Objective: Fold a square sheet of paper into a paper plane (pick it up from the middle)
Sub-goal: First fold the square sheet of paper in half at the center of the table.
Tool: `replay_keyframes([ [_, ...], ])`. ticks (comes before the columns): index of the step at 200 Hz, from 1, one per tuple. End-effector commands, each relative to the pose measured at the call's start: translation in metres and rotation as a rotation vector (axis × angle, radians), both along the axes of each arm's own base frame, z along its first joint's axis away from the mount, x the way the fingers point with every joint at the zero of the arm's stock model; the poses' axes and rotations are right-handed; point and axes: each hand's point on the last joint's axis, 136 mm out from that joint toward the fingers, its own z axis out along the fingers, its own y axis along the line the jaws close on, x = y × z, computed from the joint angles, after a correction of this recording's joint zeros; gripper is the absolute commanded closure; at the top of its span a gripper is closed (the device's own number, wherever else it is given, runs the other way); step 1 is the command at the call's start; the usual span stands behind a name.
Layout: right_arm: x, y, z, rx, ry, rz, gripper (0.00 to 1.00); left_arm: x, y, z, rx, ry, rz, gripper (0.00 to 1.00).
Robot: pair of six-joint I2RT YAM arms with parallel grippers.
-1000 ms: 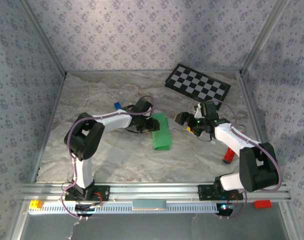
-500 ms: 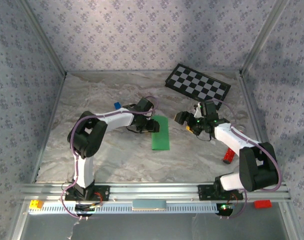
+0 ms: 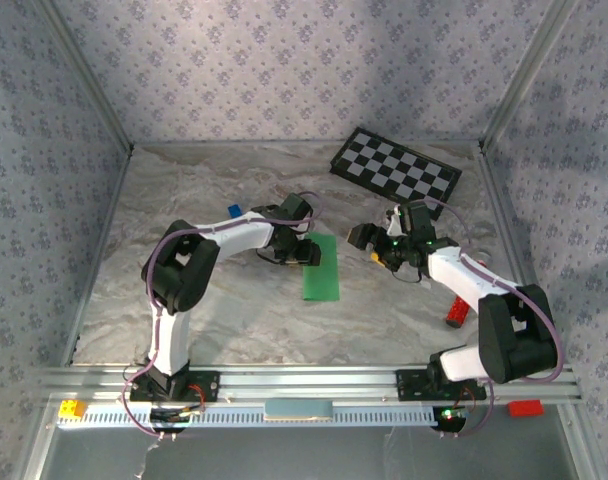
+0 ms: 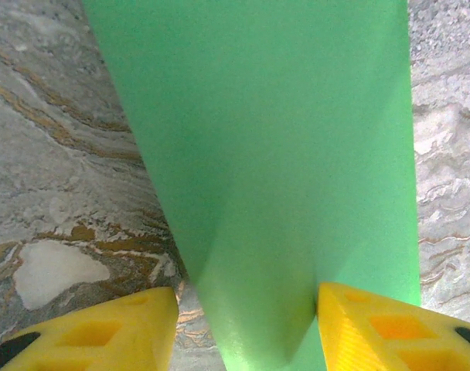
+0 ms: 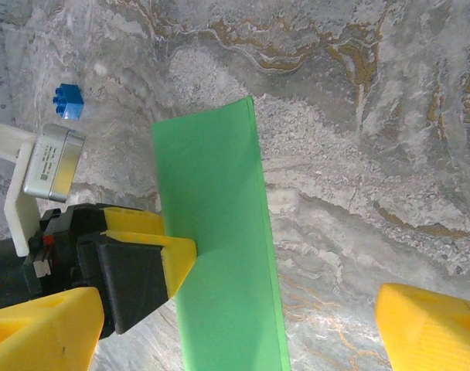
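Note:
The square sheet of paper [image 3: 321, 268] lies on the marble table as a folded, long green strip. In the left wrist view the paper [image 4: 281, 154] runs up from between my yellow fingertips, with a raised fold between them. My left gripper [image 3: 302, 252] [image 4: 246, 328] is open at the strip's left edge, its right tip touching the paper. In the right wrist view one of the left gripper's fingers [image 5: 177, 259] meets the paper [image 5: 219, 255] at its left edge. My right gripper [image 3: 369, 240] [image 5: 235, 332] hovers open just right of the strip, its fingers wide apart.
A tiny blue block [image 3: 234, 211] [image 5: 69, 102] sits behind the left arm. A black-and-white checkerboard [image 3: 394, 167] lies at the back right. A red cylinder lies by the right arm. Red [image 3: 525, 407] and yellow [image 3: 72, 407] bricks rest on the front rail.
The left arm's elbow has swung right and its gripper has shifted slightly along the paper's left edge. The paper, curled up before, now lies flatter. The right arm has barely moved.

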Motion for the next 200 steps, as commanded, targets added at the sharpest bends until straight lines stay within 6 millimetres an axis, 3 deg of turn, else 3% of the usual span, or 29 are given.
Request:
replay_keyframes([
  [1,-0.005,-0.003,-0.011,-0.028,0.029,-0.003,0.07,-0.006,0.009,-0.020,0.084,0.026,-0.008,0.47],
  [200,-0.005,-0.009,-0.023,-0.071,0.059,-0.032,0.05,-0.005,0.008,-0.035,0.117,0.040,0.008,0.44],
])
